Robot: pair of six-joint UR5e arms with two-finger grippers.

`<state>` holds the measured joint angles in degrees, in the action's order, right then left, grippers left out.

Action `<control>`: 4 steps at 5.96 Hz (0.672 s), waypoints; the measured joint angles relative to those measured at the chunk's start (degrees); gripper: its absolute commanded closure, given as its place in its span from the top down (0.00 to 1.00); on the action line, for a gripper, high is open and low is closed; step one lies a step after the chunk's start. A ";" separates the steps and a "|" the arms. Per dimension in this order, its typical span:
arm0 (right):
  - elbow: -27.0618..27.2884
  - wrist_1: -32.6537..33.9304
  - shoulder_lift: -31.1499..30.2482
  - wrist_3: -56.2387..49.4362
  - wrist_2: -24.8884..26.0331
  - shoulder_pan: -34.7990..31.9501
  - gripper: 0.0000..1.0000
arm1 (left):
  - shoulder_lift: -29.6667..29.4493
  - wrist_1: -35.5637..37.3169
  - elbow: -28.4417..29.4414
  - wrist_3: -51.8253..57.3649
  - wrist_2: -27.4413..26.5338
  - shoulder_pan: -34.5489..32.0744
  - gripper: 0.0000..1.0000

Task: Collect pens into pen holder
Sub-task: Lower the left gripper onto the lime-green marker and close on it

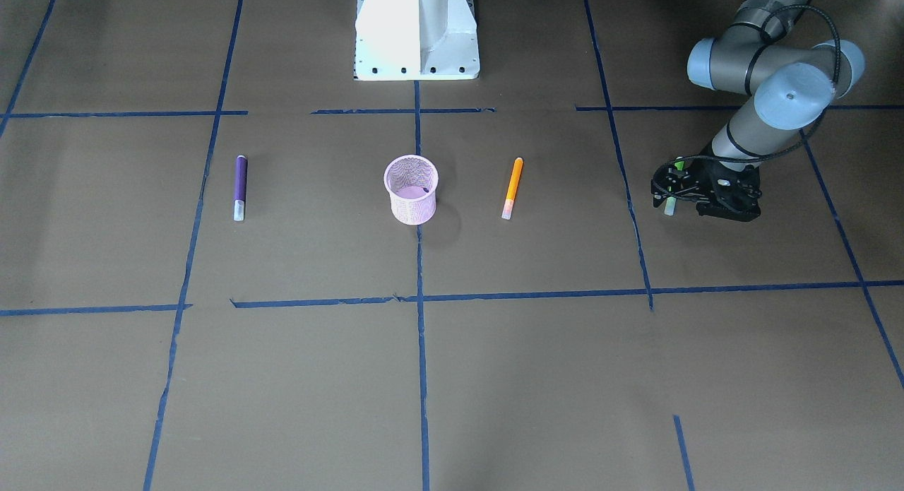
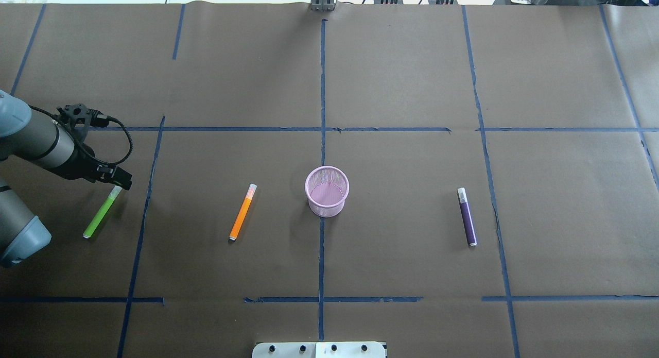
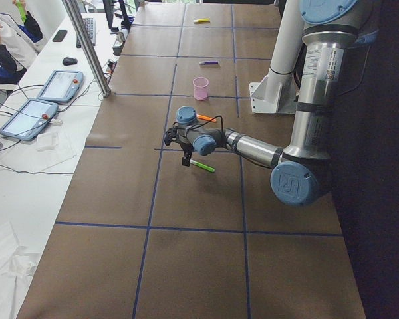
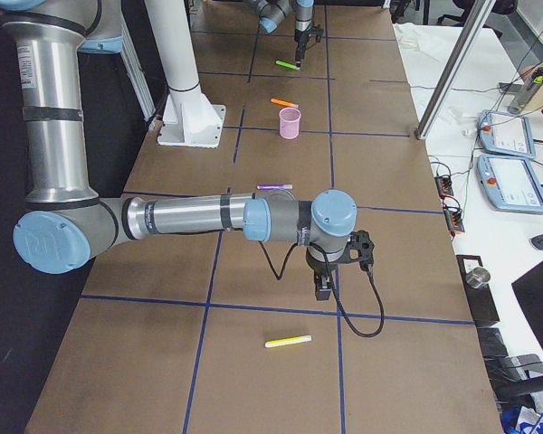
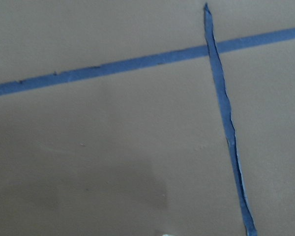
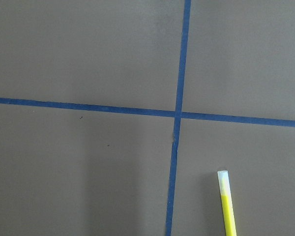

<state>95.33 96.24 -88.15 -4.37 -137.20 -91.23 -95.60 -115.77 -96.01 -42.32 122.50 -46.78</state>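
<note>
The left gripper (image 2: 121,182) sits at the cap end of the green pen (image 2: 102,212) on the tabletop (image 2: 412,64) — whether its fingers are spread or gripping, I cannot tell; farther along lie the orange pen (image 2: 242,212), the upright pen holder (image 2: 327,207), then the purple pen (image 2: 467,216). The right gripper (image 4: 324,291) — fingers likewise unreadable.

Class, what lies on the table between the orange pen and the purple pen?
The overhead view shows the pink pen holder standing between the orange pen and the purple pen.
</note>
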 measured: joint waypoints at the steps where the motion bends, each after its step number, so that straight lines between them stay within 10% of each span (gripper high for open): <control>1: -0.07 0.00 0.00 0.04 0.00 0.00 1.00 | 0.04 0.04 0.12 -0.06 0.07 0.59 0.83; 4: -0.30 0.00 0.00 0.06 0.00 0.00 1.00 | 1.60 -0.01 -0.08 0.27 0.19 0.95 0.80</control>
<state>95.02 96.24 -88.15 -4.31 -137.20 -91.23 -94.00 -115.78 -96.08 -42.05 122.69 -45.83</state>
